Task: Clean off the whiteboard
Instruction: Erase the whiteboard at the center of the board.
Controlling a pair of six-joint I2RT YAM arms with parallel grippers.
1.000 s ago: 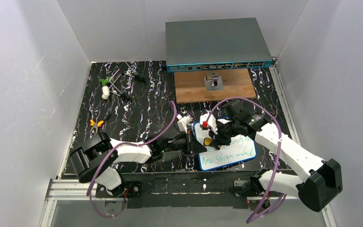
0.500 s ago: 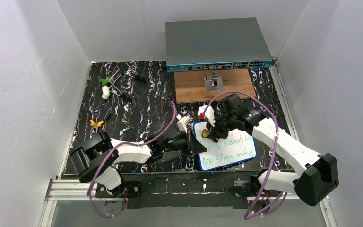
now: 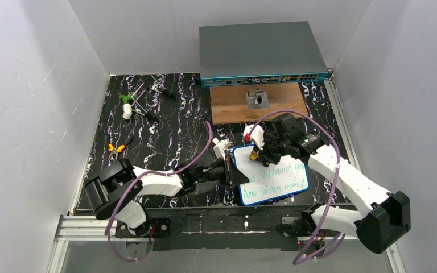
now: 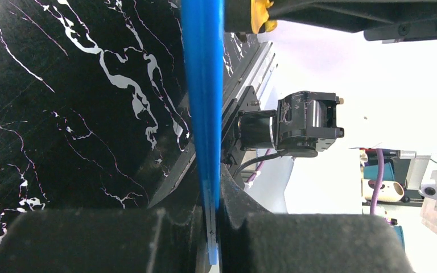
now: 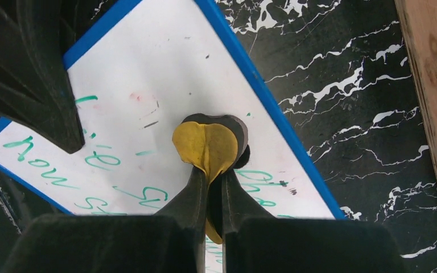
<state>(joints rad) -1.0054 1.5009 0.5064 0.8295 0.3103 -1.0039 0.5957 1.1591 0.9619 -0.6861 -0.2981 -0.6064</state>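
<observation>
Leftmost, orange-handled pliers [image 3: 114, 149] lie on the black marbled surface [image 3: 165, 131]. Next, the left fingers [image 3: 229, 170] are clenched on the left edge of the whiteboard [image 3: 279, 190]; the left wrist view shows its thin blue rim pinched between them. The whiteboard is held above the surface near the front middle, just right of the left arm. Green handwriting crosses it, though its far left corner shows only faint smudges. Over that corner the right fingers [image 3: 256, 153] grasp a yellow cloth [image 5: 205, 145], pressed onto the white face. Beyond it, a wooden board [image 3: 259, 102] lies in front of a grey box [image 3: 262, 51].
</observation>
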